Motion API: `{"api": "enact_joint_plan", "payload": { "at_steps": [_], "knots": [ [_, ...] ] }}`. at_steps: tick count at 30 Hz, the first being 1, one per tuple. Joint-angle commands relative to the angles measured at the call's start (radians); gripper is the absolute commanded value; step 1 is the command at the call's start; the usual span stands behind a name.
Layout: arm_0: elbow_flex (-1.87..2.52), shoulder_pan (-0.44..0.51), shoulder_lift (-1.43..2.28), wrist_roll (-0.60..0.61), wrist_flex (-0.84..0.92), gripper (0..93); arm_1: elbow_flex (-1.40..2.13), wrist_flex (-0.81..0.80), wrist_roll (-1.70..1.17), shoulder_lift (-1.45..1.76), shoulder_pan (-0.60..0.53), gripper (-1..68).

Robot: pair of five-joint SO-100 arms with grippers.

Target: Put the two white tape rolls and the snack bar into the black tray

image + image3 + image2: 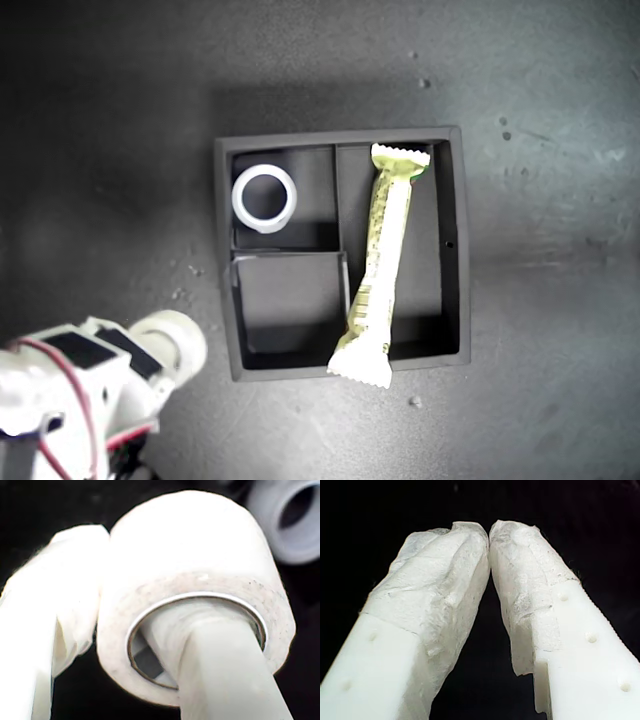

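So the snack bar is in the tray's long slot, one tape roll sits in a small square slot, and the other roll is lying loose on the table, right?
Not quite. The second tape roll isn't loose on the table: the second wrist view shows my second gripper holding it, one finger through its hole. The snack bar and the other roll are placed in the black tray as you say.

The black tray (455, 240) sits mid-bench (560, 120), with one tape roll (265, 198) in the small compartment at its upper left in the exterior view. The snack bar (380, 262) lies in the long compartment on that view's right, its lower end overhanging the tray's near wall. A second tape roll (172, 340) is off the tray toward the exterior view's lower left, threaded on one finger of my second tool (150, 630).
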Motion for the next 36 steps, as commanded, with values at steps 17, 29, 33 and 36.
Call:
{"api": "enact_joint_plan", "payload": {
  "at_steps": [17,29,33,36],
  "knots": [
    [-0.503,-0.054,-0.617,0.037,0.026,0.0,1.195,-0.584,0.132,0.779,-0.063,-0.4],
    [-0.589,-0.060,-0.776,0.020,0.029,0.3,1.244,-0.601,0.106,0.779,-0.083,-0.4],
    [-0.543,-0.051,-0.726,0.017,0.031,17.1,1.244,-0.601,0.100,0.779,-0.075,-0.4],
    [-0.515,-0.046,-0.678,0.029,0.031,21.7,1.244,-0.601,0.097,0.779,-0.060,-0.4]
  ]
}}
